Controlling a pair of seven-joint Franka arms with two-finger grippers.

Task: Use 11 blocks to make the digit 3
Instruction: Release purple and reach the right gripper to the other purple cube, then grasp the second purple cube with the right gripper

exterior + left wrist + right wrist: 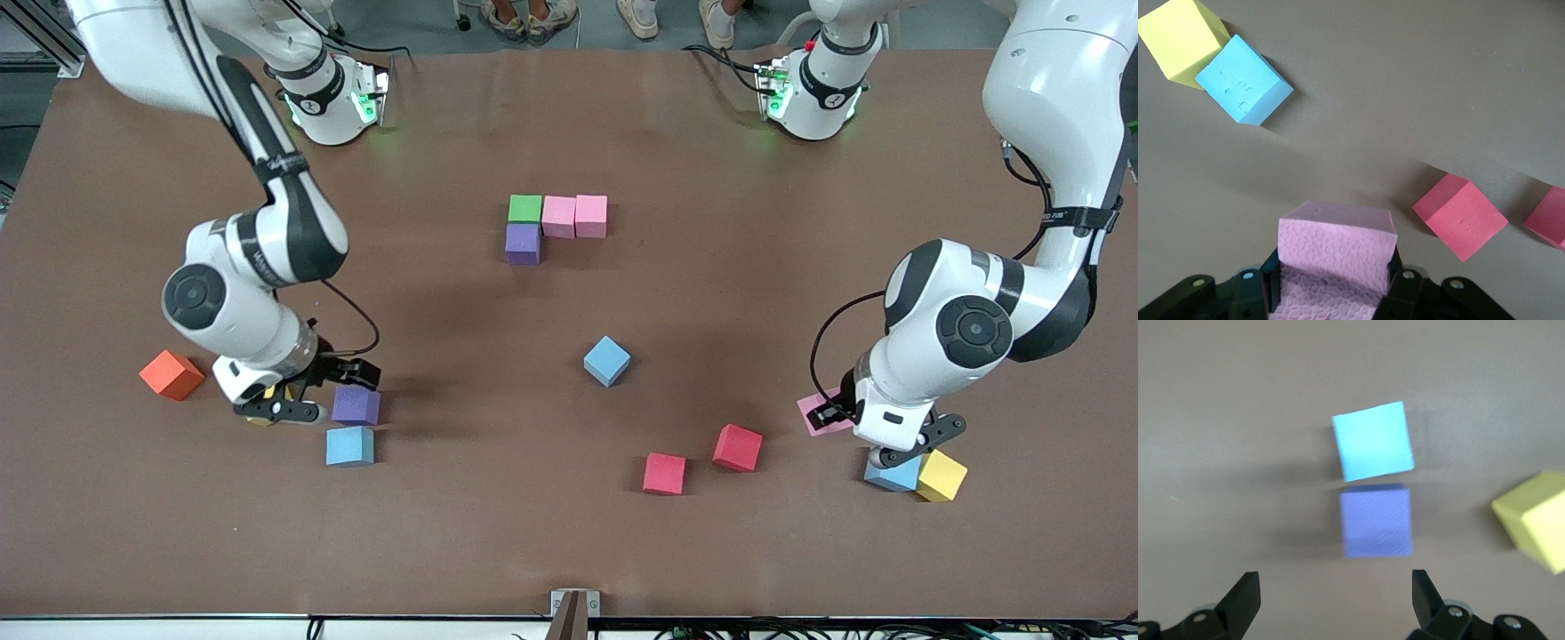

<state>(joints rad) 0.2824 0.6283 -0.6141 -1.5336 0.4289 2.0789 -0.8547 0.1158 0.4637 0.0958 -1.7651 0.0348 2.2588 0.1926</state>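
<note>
Four cubes touch in an L toward the robots' bases: green (525, 208), two pink (559, 216) (591, 216), and purple (523, 244) just nearer the camera than the green. My left gripper (829, 414) is shut on a pink cube (1336, 257), well above the table at the left arm's end. A light blue cube (892, 476) (1243, 79) and a yellow cube (941, 476) (1181, 40) lie close by. My right gripper (311, 391) (1336, 600) is open and empty beside a purple cube (356, 404) (1376, 521) and a light blue cube (349, 445) (1373, 441).
Two red cubes (736, 447) (664, 473) and a light blue cube (607, 360) lie loose mid-table. An orange cube (172, 374) sits at the right arm's end. Another yellow cube (1535, 520) lies partly hidden under the right gripper.
</note>
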